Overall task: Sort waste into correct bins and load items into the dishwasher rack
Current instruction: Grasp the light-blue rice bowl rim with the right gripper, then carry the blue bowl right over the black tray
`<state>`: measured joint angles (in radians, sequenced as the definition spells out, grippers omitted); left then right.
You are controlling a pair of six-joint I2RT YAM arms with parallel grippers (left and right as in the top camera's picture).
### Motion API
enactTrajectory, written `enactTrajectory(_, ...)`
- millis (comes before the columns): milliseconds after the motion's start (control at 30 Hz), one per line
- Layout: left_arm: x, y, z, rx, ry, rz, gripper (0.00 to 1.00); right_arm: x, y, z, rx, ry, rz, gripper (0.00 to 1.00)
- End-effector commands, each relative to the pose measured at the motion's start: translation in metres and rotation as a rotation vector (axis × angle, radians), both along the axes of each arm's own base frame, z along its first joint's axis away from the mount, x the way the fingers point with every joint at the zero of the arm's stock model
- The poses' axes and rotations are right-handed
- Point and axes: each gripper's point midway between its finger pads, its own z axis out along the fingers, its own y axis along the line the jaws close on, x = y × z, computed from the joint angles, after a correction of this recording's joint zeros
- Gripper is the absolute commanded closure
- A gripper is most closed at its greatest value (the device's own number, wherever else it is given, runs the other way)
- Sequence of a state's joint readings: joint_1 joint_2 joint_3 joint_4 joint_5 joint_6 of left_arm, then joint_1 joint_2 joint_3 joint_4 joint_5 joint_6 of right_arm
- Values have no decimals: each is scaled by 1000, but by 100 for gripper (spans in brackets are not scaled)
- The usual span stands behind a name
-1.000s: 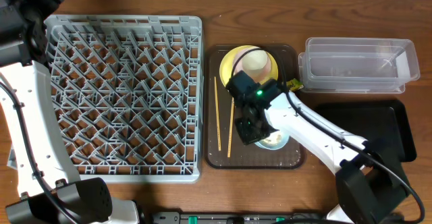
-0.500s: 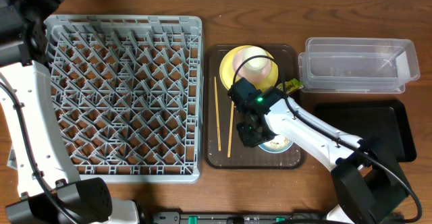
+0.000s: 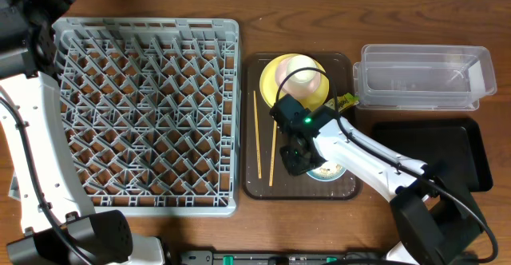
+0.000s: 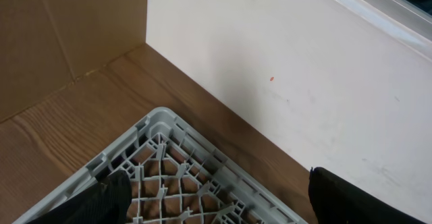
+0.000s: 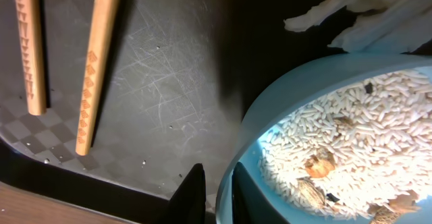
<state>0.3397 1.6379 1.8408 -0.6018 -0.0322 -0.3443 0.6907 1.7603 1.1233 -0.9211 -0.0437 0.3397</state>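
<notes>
My right gripper [image 5: 217, 178] is slightly open at the light blue bowl [image 5: 270, 109], one finger outside the rim and one inside. The bowl holds whitish rice scraps [image 5: 351, 129] and sits at the front right of the brown serving tray [image 3: 255, 187]. Seen from overhead, the right gripper [image 3: 307, 163] covers part of the blue bowl [image 3: 334, 172]. Two chopsticks [image 3: 257, 137] lie on the tray's left side. A pink bowl [image 3: 302, 77] rests on the yellow plate [image 3: 271, 77]. A crumpled white napkin [image 5: 364, 15] lies beside the blue bowl. My left gripper [image 4: 216, 183] hangs open over the grey rack's [image 4: 155, 126] far corner.
The grey rack [image 3: 144, 24] fills the table's left half. A clear tub [image 3: 423, 51] stands at the back right, with the black tray [image 3: 447, 153] in front of it. A green-and-yellow wrapper [image 3: 346, 100] lies between the serving tray and the tub.
The right gripper has shifted a little toward the table's front, uncovering more of the pink bowl, and now sits over the blue bowl's rim. The left arm has not moved.
</notes>
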Motion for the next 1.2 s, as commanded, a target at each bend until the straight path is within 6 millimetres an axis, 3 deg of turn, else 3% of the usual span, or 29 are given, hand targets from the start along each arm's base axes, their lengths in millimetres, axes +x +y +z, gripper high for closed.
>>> enactTrajectory(0,-4,2,15,5,-35,13,14,0,-8,-4,-19,-3,-13,87)
enactTrajectory(133,-4,2,15,5,-35,13,14,-2,-9,-8,-21,-2,-13,89)
enactTrajectory(233,-4,2,15,5,-35,13,15,-2,-9,-8,-20,-3,-13,99)
enactTrajectory(433,-4,2,15,5,-35,13,15,-1,-6,3,-14,7,-42,99)
enactTrajectory(867,-4,2,15,4,-35,13,15,-10,-15,74,40,-45,-107,99)
enactTrajectory(1167,-4,2,15,4,-34,13,15,-13,-55,113,77,-92,-258,99)
